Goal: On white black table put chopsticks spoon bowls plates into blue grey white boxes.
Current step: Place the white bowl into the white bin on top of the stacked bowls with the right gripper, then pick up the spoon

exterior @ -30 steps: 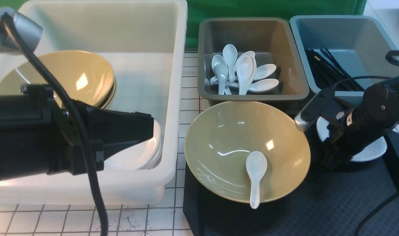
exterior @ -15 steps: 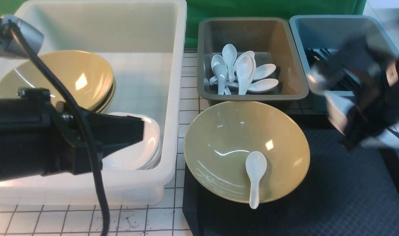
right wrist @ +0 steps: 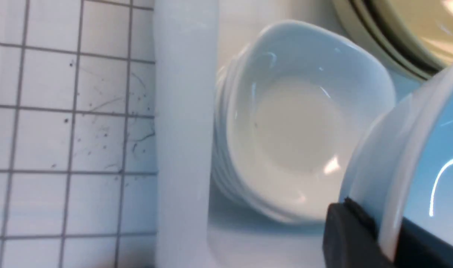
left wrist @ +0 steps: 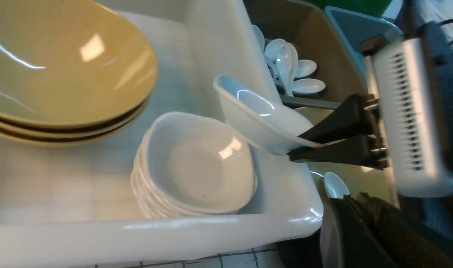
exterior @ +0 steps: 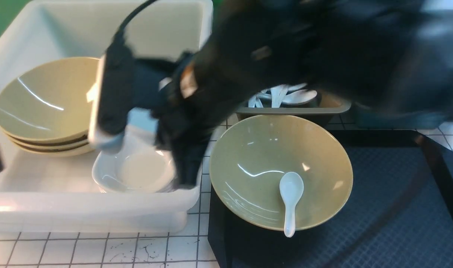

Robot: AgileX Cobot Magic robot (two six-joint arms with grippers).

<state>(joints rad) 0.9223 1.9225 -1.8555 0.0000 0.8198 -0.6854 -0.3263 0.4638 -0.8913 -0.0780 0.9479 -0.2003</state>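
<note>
Above near right corner of tub, pinched plate by its rim in right gripper, tilted over stack of like plates, likely for nesting on top.

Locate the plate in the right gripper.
Left wrist view: the plate hangs tilted in the right gripper over the white tub, above the plate stack by its right wall.

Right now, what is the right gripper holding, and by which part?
The right gripper holds a small white plate, pinched at its rim and tilted, over the stack of plates in the white tub.
</note>
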